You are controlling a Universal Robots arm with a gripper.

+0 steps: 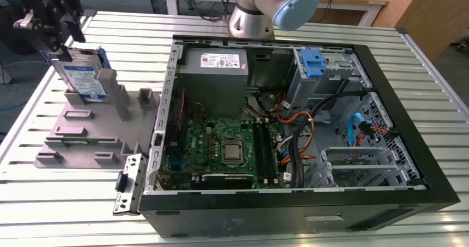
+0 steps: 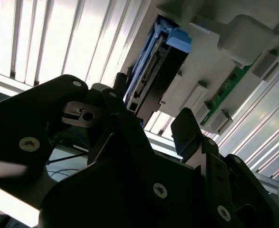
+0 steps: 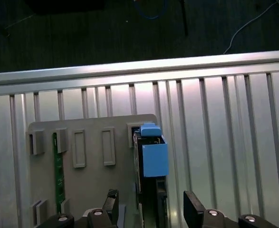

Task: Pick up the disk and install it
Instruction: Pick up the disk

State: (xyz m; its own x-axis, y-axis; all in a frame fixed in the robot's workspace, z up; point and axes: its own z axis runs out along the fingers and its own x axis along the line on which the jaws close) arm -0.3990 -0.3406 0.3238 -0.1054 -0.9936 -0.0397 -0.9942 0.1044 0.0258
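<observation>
The disk (image 1: 84,78) stands on edge in a grey holder (image 1: 88,127) on the slatted table, at the exterior view's left of the computer case. It is silver with a blue-and-white label and a blue carrier. My gripper (image 1: 60,49) hangs just above its top edge. In the first wrist view the disk (image 3: 151,159) lies between my two black fingers (image 3: 111,202), which stand wide apart; the gripper (image 3: 152,208) is open and holds nothing. In the second wrist view the disk (image 2: 158,71) sits beyond the open gripper (image 2: 149,114), its connector edge facing me.
The open computer case (image 1: 410,148) lies flat at the exterior view's right, with motherboard (image 1: 219,148), grey power supply (image 1: 219,66) and a metal bay with a blue latch (image 1: 313,63). A green memory stick (image 3: 58,175) sits in the holder. The arm's base (image 1: 253,16) stands behind the case.
</observation>
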